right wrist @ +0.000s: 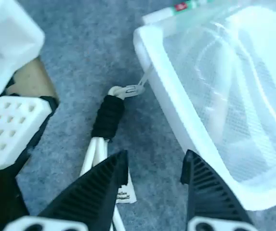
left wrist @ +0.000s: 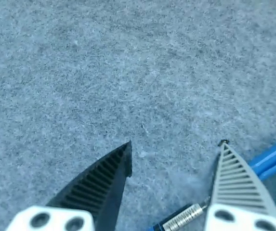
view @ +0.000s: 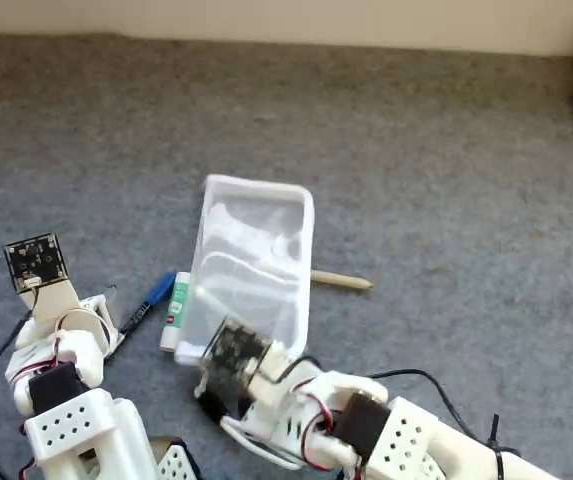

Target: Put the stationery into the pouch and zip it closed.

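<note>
Gaping empty, the ribbed left pincer (left wrist: pixel 176 144) and right pincer (right wrist: pixel 155 155) hover near a translucent mesh pouch (right wrist: pixel 234 96).

Grey carpet (view: pixel 436 150), pouch (view: pixel 256 250), pen (view: pixel 152 297), glue stick (view: pixel 176 312)

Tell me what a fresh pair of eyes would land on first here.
The white mesh pouch lies centre on the grey mat, with a blue pen and a glue stick along one side and a wooden stick poking out at the other. The right claw hangs open by the pouch's near corner and its black zip pull; the left claw is open beside the pen.
</note>
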`<state>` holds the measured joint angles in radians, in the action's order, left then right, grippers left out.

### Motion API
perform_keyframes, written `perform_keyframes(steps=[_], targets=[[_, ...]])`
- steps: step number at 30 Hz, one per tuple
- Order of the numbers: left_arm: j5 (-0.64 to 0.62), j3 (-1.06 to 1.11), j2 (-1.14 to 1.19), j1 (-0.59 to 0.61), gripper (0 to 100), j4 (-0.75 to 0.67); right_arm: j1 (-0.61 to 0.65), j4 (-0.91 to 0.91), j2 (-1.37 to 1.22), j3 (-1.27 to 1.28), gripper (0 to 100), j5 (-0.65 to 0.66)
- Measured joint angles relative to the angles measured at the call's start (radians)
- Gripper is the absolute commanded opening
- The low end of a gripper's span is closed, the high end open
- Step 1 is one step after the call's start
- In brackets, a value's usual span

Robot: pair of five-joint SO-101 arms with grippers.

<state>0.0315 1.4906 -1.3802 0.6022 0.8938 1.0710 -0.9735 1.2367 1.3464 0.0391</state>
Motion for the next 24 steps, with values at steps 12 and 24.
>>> perform_keyframes(steps=[12,24], targets=[[0.000,0.000,0.000,0.000,27,0.000,-0.298,0.130,0.000,0.006,18.0,-0.049],[0.000,0.000,0.000,0.000,27,0.000,-0.011,-0.176,0.000,-0.152,18.0,-0.058]])
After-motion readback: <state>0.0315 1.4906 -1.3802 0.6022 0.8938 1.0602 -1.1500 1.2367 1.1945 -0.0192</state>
